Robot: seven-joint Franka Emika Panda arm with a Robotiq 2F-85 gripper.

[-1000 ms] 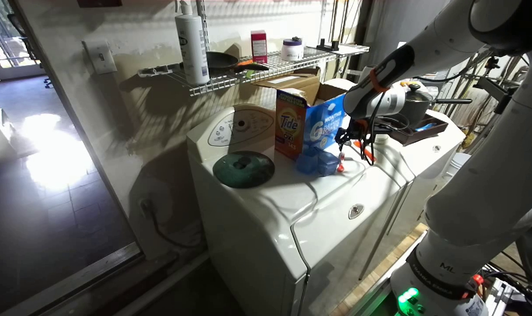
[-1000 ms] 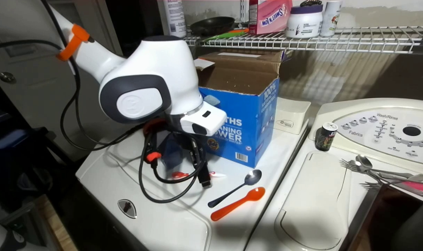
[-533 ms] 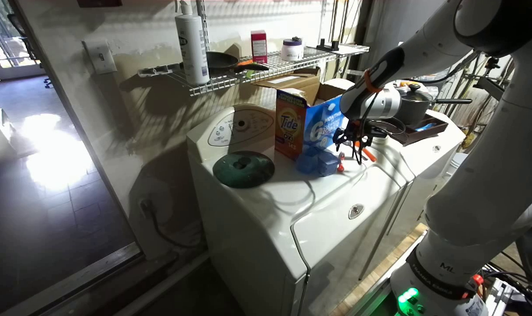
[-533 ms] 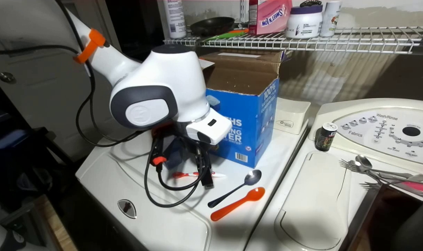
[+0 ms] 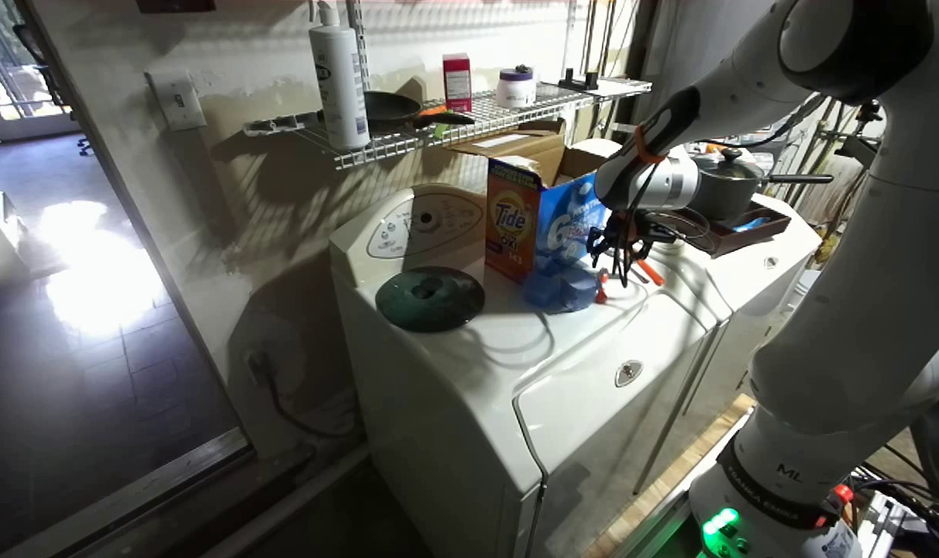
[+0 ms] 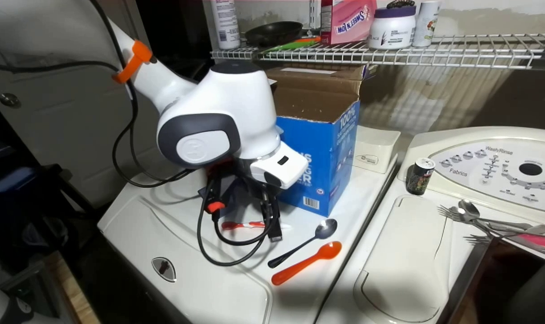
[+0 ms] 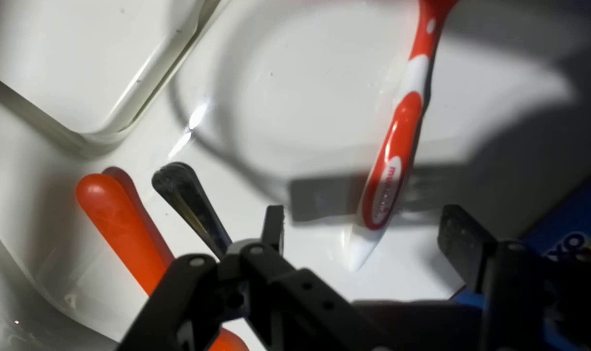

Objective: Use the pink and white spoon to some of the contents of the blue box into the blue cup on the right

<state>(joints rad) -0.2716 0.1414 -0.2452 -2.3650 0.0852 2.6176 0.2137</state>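
Ideally, the fingers (image 7: 463, 248), wide apart and empty, should lower squarely astride the pink and white spoon (image 7: 405, 124) before closing.

Box (image 5: 538, 221) marked "Tide", "OXI" and "143" on orange, "6" and "100%" on blue, spoon (image 7: 403, 129) lettered apparently "mun…" with remainder unclear, carton (image 6: 348, 20) marked "SWEET'N LOW", control panel (image 6: 508, 168) marked "Wash/Rinse" and "Fabrics", arm base (image 5: 779, 492) marked "FRANKA EMIKA" and "ML"

orng spoon (image 6: 301, 266) nr dk spoon (image 6: 323, 231), blk can (image 6: 419, 178)
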